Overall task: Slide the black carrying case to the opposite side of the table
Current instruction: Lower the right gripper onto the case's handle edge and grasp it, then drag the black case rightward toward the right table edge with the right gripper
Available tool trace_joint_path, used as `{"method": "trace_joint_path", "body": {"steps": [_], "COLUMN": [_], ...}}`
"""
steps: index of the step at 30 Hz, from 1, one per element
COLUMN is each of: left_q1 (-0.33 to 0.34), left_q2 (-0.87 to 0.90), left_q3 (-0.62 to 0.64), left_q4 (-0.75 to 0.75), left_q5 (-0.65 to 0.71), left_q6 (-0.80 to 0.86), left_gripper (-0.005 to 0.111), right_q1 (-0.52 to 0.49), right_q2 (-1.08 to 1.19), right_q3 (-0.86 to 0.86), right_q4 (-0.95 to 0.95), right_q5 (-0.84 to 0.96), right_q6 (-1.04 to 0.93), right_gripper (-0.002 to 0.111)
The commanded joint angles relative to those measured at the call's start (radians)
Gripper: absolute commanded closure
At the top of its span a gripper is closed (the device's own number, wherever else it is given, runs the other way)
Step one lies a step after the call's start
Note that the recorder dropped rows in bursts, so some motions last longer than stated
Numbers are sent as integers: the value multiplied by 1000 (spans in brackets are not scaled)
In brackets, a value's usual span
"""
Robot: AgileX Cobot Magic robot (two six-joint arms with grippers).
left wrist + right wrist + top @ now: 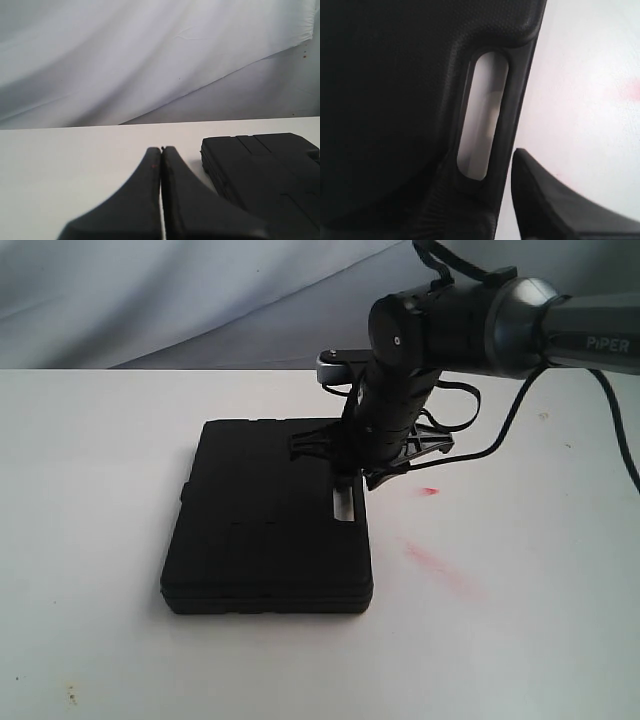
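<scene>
right tool (492, 195) spread astride the handle (512, 110) of the black case (265, 520)

the case lies flat on the white table (520, 640), a little left of middle in the exterior view, handle edge towards the red smears (430, 558). one finger (545, 205) sits outside the handle bar with a sliver of table between, the other on the case side. the left tool (161, 152) is pressed together, empty, well away from the case.

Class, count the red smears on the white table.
2: a small smear right of the black case, a longer smear nearer the camera. Others may hide under the case.
</scene>
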Motion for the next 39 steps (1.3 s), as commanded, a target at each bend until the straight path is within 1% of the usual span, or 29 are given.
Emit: {"method": "trace_joint_path", "body": {"steps": [1, 6, 18, 21, 23, 24, 25, 35, 39], "left_q1": [3, 3, 3, 3, 3, 3, 3, 3, 3], "left_q2": [-4, -4, -4, -4, -4, -4, -4, -4, -4], "left_q3": [4, 4, 4, 4, 4, 4, 4, 4, 4], "left_q4": [1, 1, 1, 1, 1, 1, 1, 1, 1], "left_q5": [2, 2, 2, 2, 2, 2, 2, 2, 2], "left_q6": [1, 1, 1, 1, 1, 1, 1, 1, 1], "left_gripper": [107, 107, 107, 107, 107, 107, 107, 107, 107], "right_q1": [0, 0, 0, 0, 0, 0, 0, 0, -24], "right_q2": [-1, 13, 127, 138, 138, 138, 138, 134, 75], "right_q3": [-8, -8, -8, -8, -8, -8, -8, -1, 108], "right_q4": [-28, -28, -33, -39, -41, -41, -41, -106, -138], "right_q5": [-25, -41, -65, -67, -74, -74, -74, -46, -138], "right_q6": [14, 16, 38, 38, 38, 38, 38, 38, 59], "right_gripper": [72, 72, 73, 83, 94, 104, 108, 108, 108]}}
